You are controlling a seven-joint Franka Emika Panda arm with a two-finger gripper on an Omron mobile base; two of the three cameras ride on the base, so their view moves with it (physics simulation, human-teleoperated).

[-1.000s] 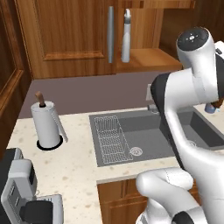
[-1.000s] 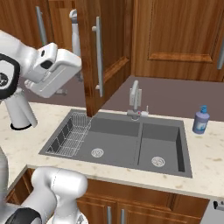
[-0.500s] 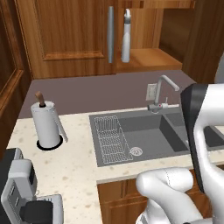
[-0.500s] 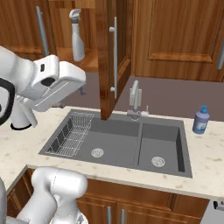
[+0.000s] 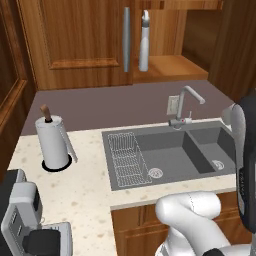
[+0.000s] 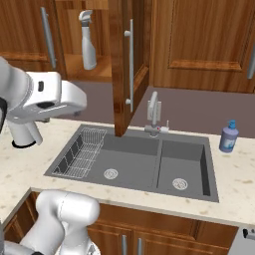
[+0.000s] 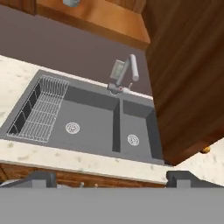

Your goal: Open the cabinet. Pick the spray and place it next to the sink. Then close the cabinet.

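Observation:
The cabinet [image 5: 85,45] has its left door shut. Its right door [image 6: 123,69] stands swung out over the sink, edge-on, with the grey bar handle [image 6: 131,64] showing. The spray [image 5: 144,42], a pale grey bottle, stands upright on the cabinet shelf [image 6: 88,41]; in the hand view its base [image 7: 71,2] shows at the top edge. The dark grey double sink [image 5: 172,155] [image 6: 134,159] lies below with wire rack and chrome faucet [image 7: 126,74]. My gripper [image 7: 111,177] is open, empty, hanging in front of the counter, well below the spray and left of the open door [image 7: 188,78].
A paper towel holder [image 5: 52,142] stands on the counter left of the sink. A blue soap bottle [image 6: 229,137] sits right of the sink. A grey appliance [image 5: 25,220] occupies the near left counter corner. My white arm [image 6: 45,97] is in front of the sink.
The right cabinet door has swung a little further open. My arm has left its inner side and drawn back and down, away from the cabinet.

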